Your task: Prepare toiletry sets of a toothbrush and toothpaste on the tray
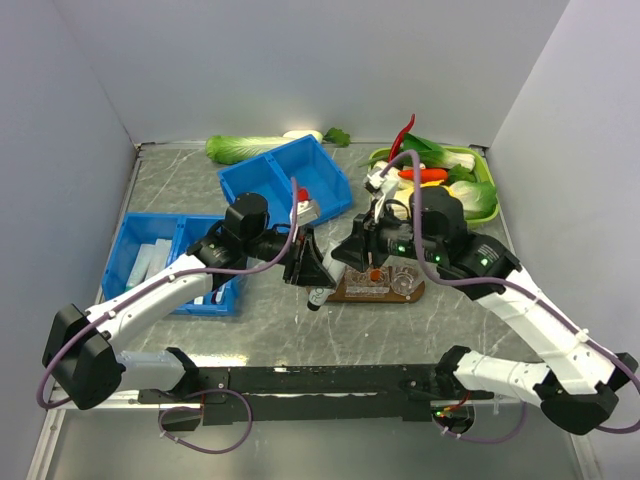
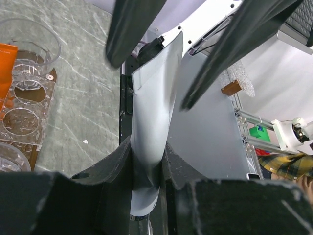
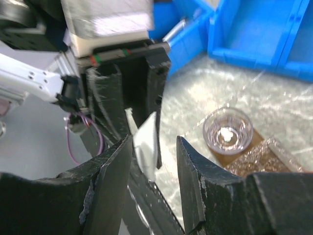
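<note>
A white toothpaste tube (image 2: 152, 112) stands upright between my two grippers, just left of the tray (image 1: 352, 292). My left gripper (image 2: 149, 152) is shut on its lower end. My right gripper (image 3: 154, 147) is open around the same tube (image 3: 146, 139), and its fingers (image 2: 131, 29) do not press on it. In the top view both grippers (image 1: 305, 262) (image 1: 360, 250) meet at the tray's left end. Clear cups (image 3: 228, 131) (image 2: 30, 41) sit on the dark-brown tray (image 3: 261, 159). An orange piece (image 2: 7, 73) stands in one cup; I cannot tell whether it is a toothbrush.
Two blue bins (image 1: 285, 180) (image 1: 165, 262) lie left and behind, one with white packs. A green vegetable tray (image 1: 440, 180) is at the back right, a cabbage (image 1: 245, 148) by the far wall. The tube's capped end hangs below the left gripper.
</note>
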You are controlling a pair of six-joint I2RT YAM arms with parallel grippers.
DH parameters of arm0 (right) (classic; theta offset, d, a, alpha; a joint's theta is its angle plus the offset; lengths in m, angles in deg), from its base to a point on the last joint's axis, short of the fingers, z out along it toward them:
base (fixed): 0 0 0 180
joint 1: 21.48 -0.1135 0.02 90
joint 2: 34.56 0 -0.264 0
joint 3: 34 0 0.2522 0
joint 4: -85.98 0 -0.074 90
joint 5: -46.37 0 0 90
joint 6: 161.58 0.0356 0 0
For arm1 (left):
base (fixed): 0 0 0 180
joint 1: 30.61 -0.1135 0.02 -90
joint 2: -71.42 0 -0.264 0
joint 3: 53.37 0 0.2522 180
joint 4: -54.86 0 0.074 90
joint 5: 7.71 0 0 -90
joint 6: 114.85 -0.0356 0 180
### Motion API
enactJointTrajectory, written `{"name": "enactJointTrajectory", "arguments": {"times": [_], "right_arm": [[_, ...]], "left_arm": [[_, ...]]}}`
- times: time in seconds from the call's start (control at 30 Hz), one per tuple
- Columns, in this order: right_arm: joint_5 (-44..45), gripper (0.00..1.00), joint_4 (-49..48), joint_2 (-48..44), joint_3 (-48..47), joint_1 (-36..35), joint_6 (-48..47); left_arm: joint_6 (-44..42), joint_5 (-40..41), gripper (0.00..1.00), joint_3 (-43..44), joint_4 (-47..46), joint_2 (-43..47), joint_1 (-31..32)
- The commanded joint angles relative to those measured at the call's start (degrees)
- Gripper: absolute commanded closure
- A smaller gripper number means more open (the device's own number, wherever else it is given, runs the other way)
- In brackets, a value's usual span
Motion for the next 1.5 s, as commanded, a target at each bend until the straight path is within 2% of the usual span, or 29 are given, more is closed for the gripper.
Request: {"name": "enactJointTrajectory", "arguments": {"times": [0.0,0.13,0.2,0.23,0.3,0.33,0.37,0.43,0.47,0.5,0.6,0.7,0.8,0.9,0.97,1.07,1.17,1.27,1.47], "right_arm": [[-2.5,0.51,2.2,1.2,-3.5,0.2,-1.1],[-3.8,0.54,2.8,2.2,-4.1,0.3,-1.1],[-4.1,0.61,3.0,2.6,-4.2,0.2,-0.9],[-4.2,0.70,3.0,2.8,-4.1,0.2,-0.6],[-5.2,0.78,2.7,3.0,-3.9,0.2,-0.6],[-5.6,0.86,2.6,3.1,-3.8,0.2,-0.4],[-5.9,0.91,2.5,3.2,-3.8,0.3,-0.4],[-6.4,1.00,2.3,3.1,-3.6,0.3,-0.2],[-6.4,1.00,2.3,3.0,-3.5,0.3,-0.2],[-6.1,1.00,2.2,2.8,-3.5,0.2,-0.1],[-4.7,1.00,1.3,1.4,-3.2,0.3,0.6],[-0.7,1.00,1.0,-1.0,-3.4,0.4,0.5],[8.2,1.00,3.0,-3.9,-4.0,0.5,-0.5],[18.3,1.00,4.5,-7.1,-3.5,0.4,-2.6],[25.5,1.00,5.0,-8.8,-2.6,0.4,-4.2],[30.5,1.00,5.5,-10.2,-1.3,0.4,-5.6],[31.4,1.00,3.3,-11.0,1.4,0.3,-6.4],[32.6,1.00,0.2,-10.6,3.9,0.4,-6.8],[33.0,1.00,-4.8,-7.9,6.5,0.4,-6.9]], "left_arm": [[-2.2,-2.2,0.87,1.6,-1.4,0.3,0.5],[-2.6,-1.8,0.86,1.7,-1.0,0.3,0.7],[-2.9,-1.5,0.84,1.7,-0.7,0.3,0.8],[-3.0,-1.4,0.84,1.7,-0.6,0.3,0.8],[-3.1,-0.7,0.82,1.8,-0.4,0.4,0.9],[-3.2,-0.3,0.82,1.9,-0.5,0.5,0.9],[-3.4,0.9,0.80,1.9,-0.3,0.8,0.9],[-3.5,2.6,0.66,1.7,-0.3,1.3,0.8],[-3.7,4.2,0.59,1.7,-0.3,1.8,0.9],[-3.7,4.9,0.46,1.7,0.0,2.1,0.9],[-4.6,8.2,0.24,1.8,1.0,3.3,0.9],[-6.3,12.3,0.19,2.2,3.1,5.3,0.3],[-6.5,19.3,0.12,1.1,3.0,9.3,-2.1],[-4.2,26.1,0.05,-1.9,-1.3,15.1,-6.7],[-1.8,31.3,0.02,-4.0,-4.1,18.7,-10.2],[-0.4,39.3,0.01,-5.4,-4.0,21.0,-12.4],[-0.5,54.4,0.01,-5.0,0.2,20.7,-12.4],[0.7,65.6,0.01,-3.8,4.2,19.1,-12.4],[2.7,63.9,0.04,-4.4,4.2,17.4,-12.4]]}}
